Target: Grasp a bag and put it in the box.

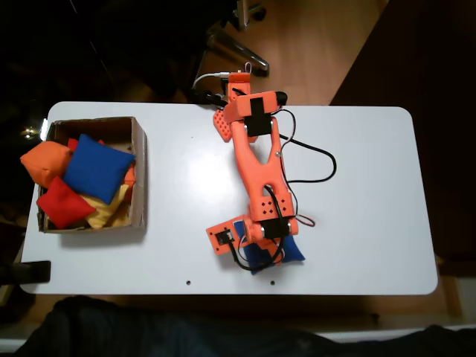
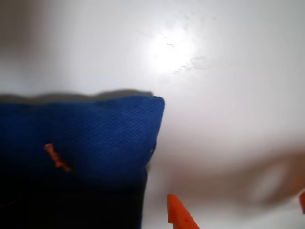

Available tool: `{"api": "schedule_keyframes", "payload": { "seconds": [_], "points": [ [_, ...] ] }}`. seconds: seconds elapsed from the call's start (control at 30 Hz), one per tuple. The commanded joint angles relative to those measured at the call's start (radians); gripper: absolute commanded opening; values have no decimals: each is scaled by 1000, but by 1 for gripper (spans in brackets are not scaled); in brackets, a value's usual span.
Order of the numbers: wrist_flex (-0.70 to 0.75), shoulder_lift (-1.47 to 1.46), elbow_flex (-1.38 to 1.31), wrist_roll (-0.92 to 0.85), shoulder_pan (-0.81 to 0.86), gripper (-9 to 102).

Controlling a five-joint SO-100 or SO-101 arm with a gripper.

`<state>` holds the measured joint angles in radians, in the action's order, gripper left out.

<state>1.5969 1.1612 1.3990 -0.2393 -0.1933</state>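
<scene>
Under the gripper [image 1: 256,245], bag [image 1: 286,251] (blue)

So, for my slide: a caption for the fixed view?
Orange arm reaches down over a blue bag on the white table; the box holds other beanbags.

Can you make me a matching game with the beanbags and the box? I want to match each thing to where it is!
Things:
1. blue bag
2. orange beanbag
3. red beanbag
4. box

Places:
A. on the table's left end in the fixed view
B. on the bare table, under the arm's gripper
C. sticking out over the box's left wall
D. in the box, at its lower left in the fixed view

Pairs: 1-B, 2-C, 3-D, 4-A
</scene>
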Motion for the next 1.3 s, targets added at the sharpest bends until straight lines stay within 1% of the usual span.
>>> {"api": "schedule_keyframes", "payload": {
  "seconds": [0.0, 0.33, 0.77, 1.27],
  "points": [
    [9, 0, -5, -9, -3, 99],
    [6, -41, -34, -43, 2, 99],
    [5, -100, -133, -41, 5, 99],
    [-6, -169, -167, -49, -6, 99]
  ]
}}
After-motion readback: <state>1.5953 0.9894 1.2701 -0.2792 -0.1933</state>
